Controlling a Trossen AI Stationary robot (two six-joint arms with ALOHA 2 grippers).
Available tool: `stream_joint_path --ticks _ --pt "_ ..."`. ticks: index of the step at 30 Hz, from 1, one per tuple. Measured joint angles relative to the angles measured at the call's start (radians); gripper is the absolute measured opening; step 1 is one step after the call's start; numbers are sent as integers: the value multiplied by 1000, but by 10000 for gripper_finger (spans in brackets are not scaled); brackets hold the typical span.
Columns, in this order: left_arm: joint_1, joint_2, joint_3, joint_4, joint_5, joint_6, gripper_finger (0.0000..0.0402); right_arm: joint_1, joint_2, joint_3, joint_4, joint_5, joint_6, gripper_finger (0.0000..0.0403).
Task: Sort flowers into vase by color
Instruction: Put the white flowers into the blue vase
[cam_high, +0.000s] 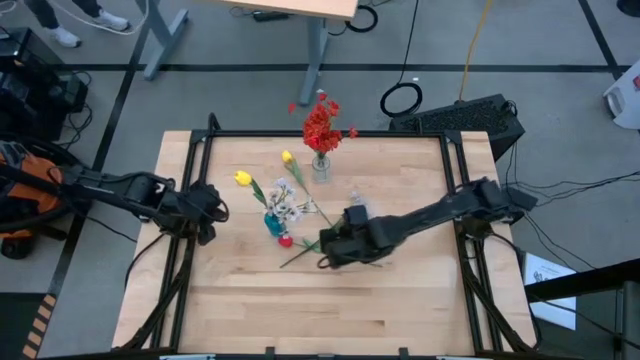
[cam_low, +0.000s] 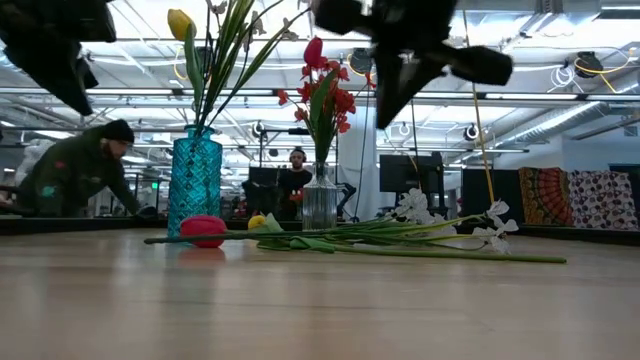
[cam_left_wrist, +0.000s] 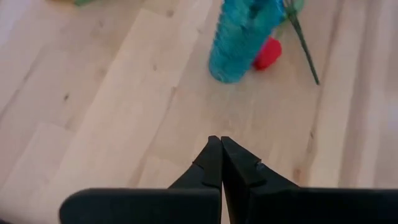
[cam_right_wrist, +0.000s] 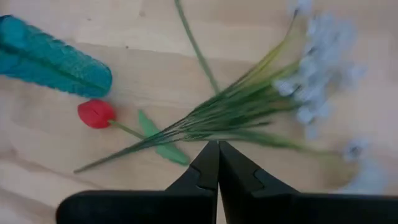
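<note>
1. A pale wooden table (cam_high: 240, 300) stands on grey floor. Only the low view shows the room behind it: a person in dark clothes (cam_low: 75, 170) leans at the far left, and another person wearing headphones (cam_low: 296, 180) sits near the middle.
2. The left gripper (cam_high: 212, 212) hangs near the table's left edge, short of the vases. Its wrist view shows the fingertips (cam_left_wrist: 214, 155) pressed together on nothing, with bare wood ahead up to the blue vase (cam_left_wrist: 239, 37).
3. From above, the blue vase stands left of the table's middle and holds a yellow bud (cam_high: 243, 178) with white sprays. The low view shows it upright, with a loose red bloom (cam_low: 203, 229) lying at its foot.
4. The clear vase (cam_high: 321, 166) stands near the far edge, about midway along it, and holds the red flowers (cam_high: 321, 122).
5. A bundle of white-grey sprays (cam_right_wrist: 317, 74) lies flat on the wood right of the blue vase. The right wrist view shows its green stalks fanned beside the red bloom's stem.
6. The right gripper (cam_high: 330, 250) hovers over those stalks near the table's middle. Its fingertips (cam_right_wrist: 211, 163) are clenched and carry nothing.
7. The near half of the table and its right side lie open.
</note>
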Motion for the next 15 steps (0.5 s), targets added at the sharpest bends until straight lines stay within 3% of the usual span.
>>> stream_joint_path --ticks 4,9,15 --pt "0 -45 0 -23 38 3 1 -25 92 80 -7 -24 127 0" --pt "-1 -78 0 -21 40 2 1 -70 144 94 -13 -175 306 0" --pt "-1 -86 0 -19 41 9 1 -90 199 94 -3 -216 369 13"
